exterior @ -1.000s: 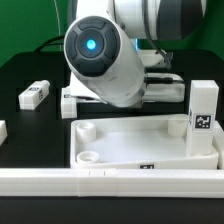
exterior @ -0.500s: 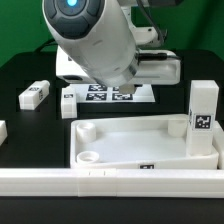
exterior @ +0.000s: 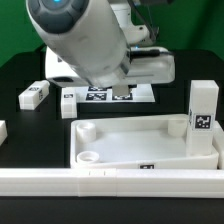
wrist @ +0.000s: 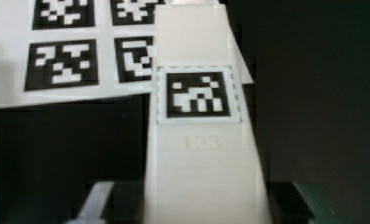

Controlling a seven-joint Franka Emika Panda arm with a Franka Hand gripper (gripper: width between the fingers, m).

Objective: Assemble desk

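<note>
Exterior view, clock directions taken from the picture's centre. The robot arm [exterior: 85, 40] fills the field from 10 to 1 o'clock, its rounded white housing leaning over the black table [exterior: 25, 150].

A long white rail [exterior: 110, 181] runs across the whole 6 o'clock edge. Just behind it, from the centre out to 4 o'clock, lies the tabletop [exterior: 135, 140], rim upward, with a round socket [exterior: 88, 158] open at its 7 o'clock corner.

The marker board [exterior: 98, 95] lies flat just 12 o'clock of centre, partly covered by the arm.

An upright leg [exterior: 203, 105] stands at 3 o'clock in the tabletop's corner at the exterior view's right, its tag facing the camera.

A lying leg [exterior: 35, 95] rests on the table at 9 o'clock, well apart from the tabletop. A second lying leg [exterior: 68, 101] sits between it and the marker board. A further white piece [exterior: 2, 128] is cut off by the frame edge at 8 o'clock.

Wrist view: the gripper [wrist: 196, 205] is set narrow, one of its fingers [wrist: 102, 205] on each side of a held leg [wrist: 196, 150], which reaches away from the camera with its tag showing. The marker board's tags appear beside and behind this leg. From the exterior view the grip itself is hidden by the arm.
</note>
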